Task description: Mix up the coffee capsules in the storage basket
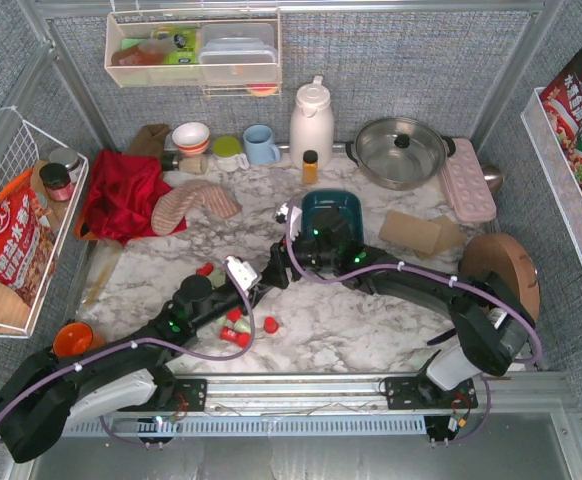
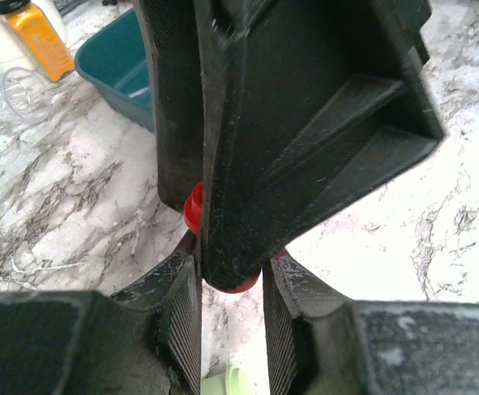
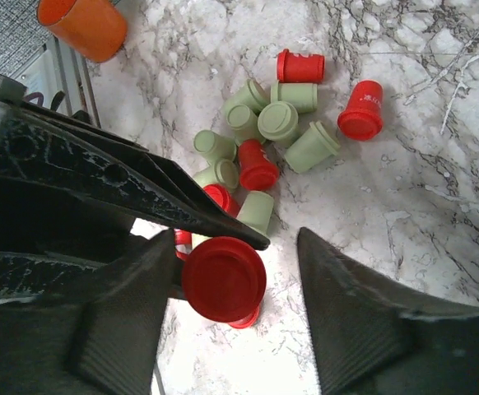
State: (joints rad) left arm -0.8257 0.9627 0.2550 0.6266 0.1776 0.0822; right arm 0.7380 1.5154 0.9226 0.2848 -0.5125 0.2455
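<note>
Far left of the overhead view, an orange cup (image 1: pixel 71 338) sits by the near rail, out of the way for now.

Moving right, the left end effector (image 2: pixel 233 276) looks pinched on one red capsule (image 3: pixel 223 278), holding it well above the desk (image 1: pixel 371 320). Most of that grip is hidden behind the other arm, so I wouldn't swear to how firm it is.

Next to it, the loose coffee capsules (image 3: pixel 278 123) lie in a heap on the marble, red and mint together, some tipped on their sides.

The right end effector (image 3: pixel 238 247) is spread wide, and its fingers sit either side of that same capsule and one of the left fingers.

The storage basket (image 2: pixel 112 86) is further back, upper centre in the overhead view, partly under the right arm. I can't tell whether anything is in it.

What worries me is the crowding. If the right fingers close now, they may clamp the other arm's finger rather than the capsule. The little tapered pod could then squirt out sideways and roll.

A careless swing either way could plough the heap and scatter pods towards the near edge. Going back towards the basket, the right arm could also nudge the orange bottle (image 2: pixel 38 37) standing just beside it.
</note>
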